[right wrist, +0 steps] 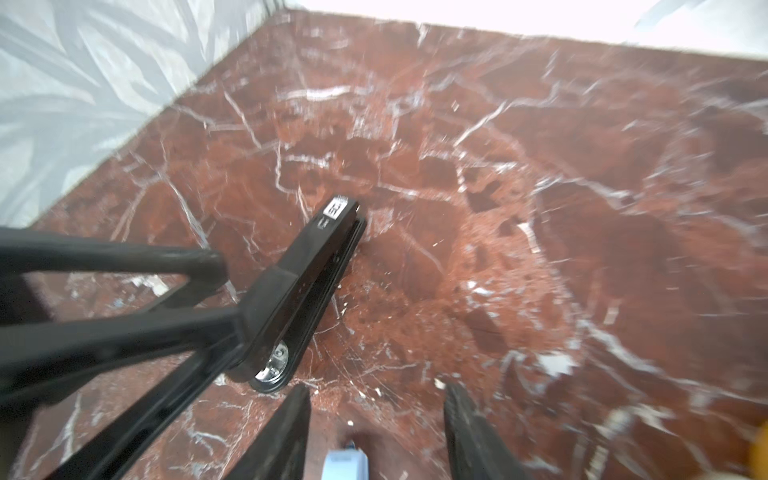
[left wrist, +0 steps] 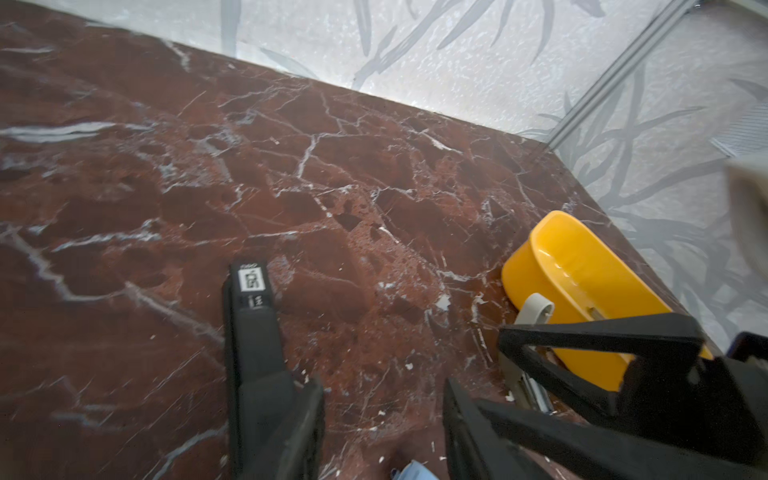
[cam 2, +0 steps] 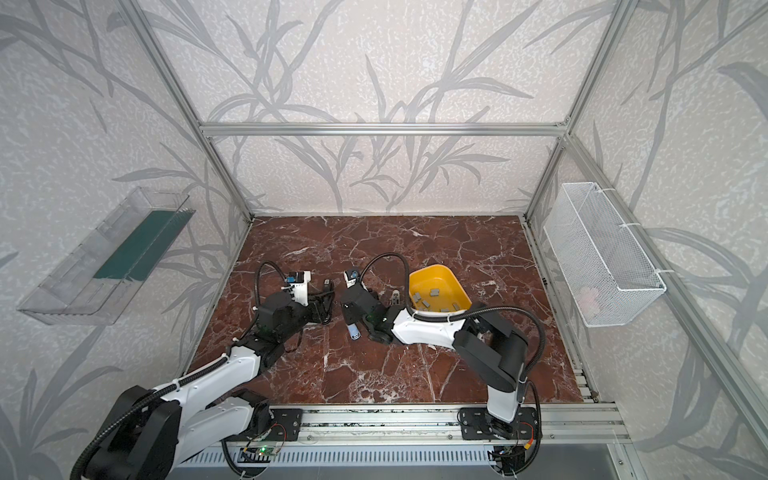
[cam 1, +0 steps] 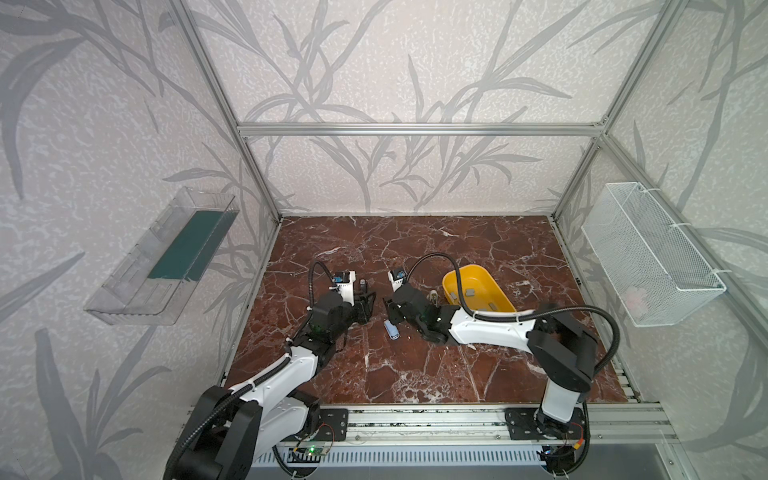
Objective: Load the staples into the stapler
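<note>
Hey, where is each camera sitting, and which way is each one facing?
Both top views: high above the front edge, looking down at the marble table; left arm and right arm show.
Left wrist: on the left arm, facing the back right corner and yellow tray; the open left gripper shows.
Right wrist: on the right arm, facing the back left corner; the open right gripper shows.
Shared: both wrist views show the black stapler and blue stapler.

Blue stapler (right wrist: 345, 465) cut off (frame edge).
</note>
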`<act>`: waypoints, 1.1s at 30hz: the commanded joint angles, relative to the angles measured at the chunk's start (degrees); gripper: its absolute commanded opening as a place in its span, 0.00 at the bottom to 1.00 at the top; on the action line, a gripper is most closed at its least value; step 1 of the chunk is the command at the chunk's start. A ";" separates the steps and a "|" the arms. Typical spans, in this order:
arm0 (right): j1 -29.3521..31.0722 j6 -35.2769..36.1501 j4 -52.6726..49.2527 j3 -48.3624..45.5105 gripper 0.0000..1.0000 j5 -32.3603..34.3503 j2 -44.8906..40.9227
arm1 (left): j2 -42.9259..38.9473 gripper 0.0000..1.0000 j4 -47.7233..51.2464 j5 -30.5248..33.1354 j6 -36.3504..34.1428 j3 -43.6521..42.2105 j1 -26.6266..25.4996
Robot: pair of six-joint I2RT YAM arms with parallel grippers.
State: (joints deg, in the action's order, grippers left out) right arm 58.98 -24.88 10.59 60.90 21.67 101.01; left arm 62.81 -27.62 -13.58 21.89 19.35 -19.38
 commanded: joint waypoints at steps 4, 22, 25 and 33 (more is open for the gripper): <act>0.12 -4.71 -4.05 -14.57 0.57 5.95 -7.83 | 5.59 0.51 -4.35 -12.23 -0.18 6.22 0.04; -4.26 -8.52 -0.33 -19.54 0.46 7.95 2.13 | 17.10 0.51 -2.10 -16.72 -2.50 17.02 -1.81; -4.23 -7.37 4.53 -22.65 0.37 6.16 0.87 | 20.16 0.51 -0.52 -18.64 -3.97 19.37 -1.97; -4.14 0.20 17.09 -27.34 0.32 -5.18 0.84 | 25.54 0.50 2.60 -19.24 -7.83 22.42 -2.06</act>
State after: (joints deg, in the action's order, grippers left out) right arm 54.89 -28.69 25.52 35.33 24.77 100.16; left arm 87.68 -26.79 -31.66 16.86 40.38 -21.10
